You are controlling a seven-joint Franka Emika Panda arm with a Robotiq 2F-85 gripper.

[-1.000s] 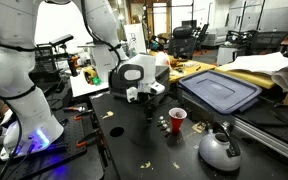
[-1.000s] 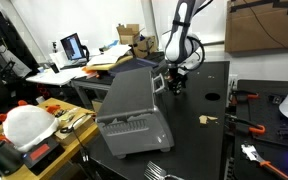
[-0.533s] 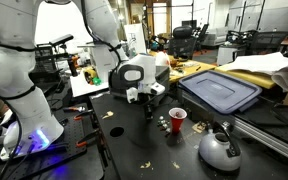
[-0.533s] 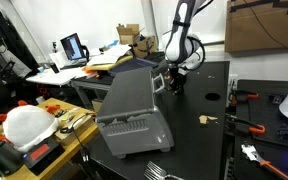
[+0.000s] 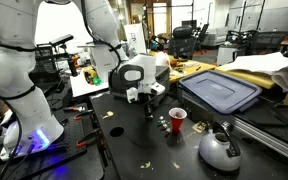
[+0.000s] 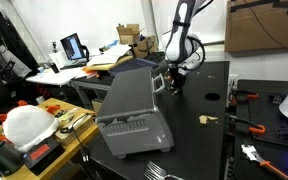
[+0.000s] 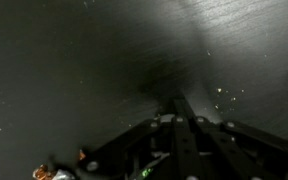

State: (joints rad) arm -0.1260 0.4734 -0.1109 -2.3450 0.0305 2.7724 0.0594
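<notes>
My gripper (image 5: 149,112) hangs low over the black tabletop (image 5: 124,140), fingertips down and close to the surface; it also shows in an exterior view as the gripper (image 6: 177,88). In the wrist view the gripper (image 7: 179,102) has its two dark fingers pressed together into one point over the bare dark table. I see nothing between them. A red cup (image 5: 177,120) stands a short way from the fingers, with small bits around its base. Some small coloured bits (image 7: 54,172) lie at the wrist view's lower left edge.
A grey-blue bin lid (image 5: 220,90) lies behind the cup. A silver kettle (image 5: 220,148) stands near the front. A grey tilted toaster oven (image 6: 134,105) sits at the table's edge. A small tan scrap (image 6: 206,119) and tools (image 6: 246,125) lie on the table.
The jaws have closed from wide open to shut. The arm has stayed in the same place over the table.
</notes>
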